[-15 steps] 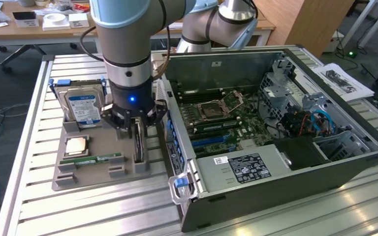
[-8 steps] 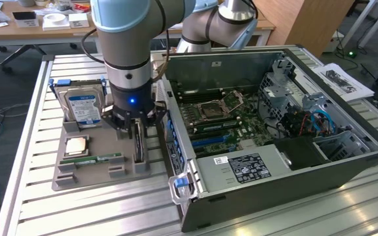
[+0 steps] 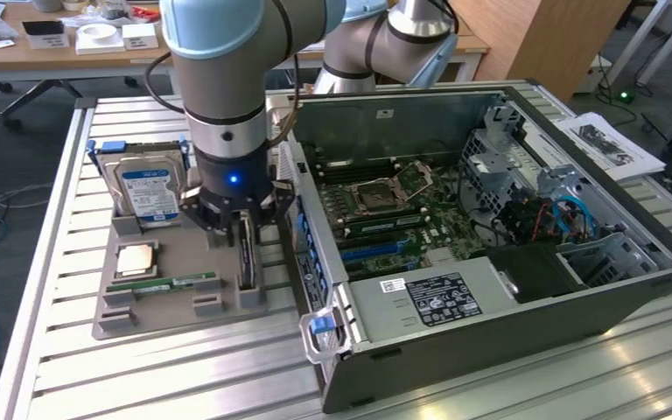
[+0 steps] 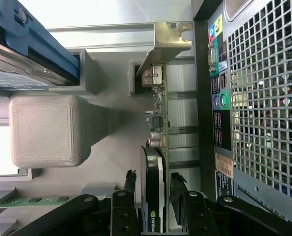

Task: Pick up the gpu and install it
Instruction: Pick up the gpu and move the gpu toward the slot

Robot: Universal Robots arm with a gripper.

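The gpu [image 3: 246, 259] stands on edge in a slot of the grey holder tray [image 3: 172, 308], just beside the open computer case [image 3: 488, 219]. My gripper [image 3: 242, 224] has come down over it from above. In the wrist view the gpu [image 4: 155, 147] runs between the two black fingers [image 4: 131, 181], its silvery end bracket [image 4: 168, 42] at the far end. The gripper [image 4: 153, 177] is open and straddles the card, with a small gap visible on each side. The card rests in its slot.
On the tray also sit a hard drive [image 3: 150, 188] with a blue-white label, a square processor [image 3: 137, 258] and a green memory stick [image 3: 178, 284]. The case wall [image 4: 264, 98] stands close beside the card. The slatted metal table [image 3: 137, 376] stretches around; papers [image 3: 611, 144] lie at the exterior view's right.
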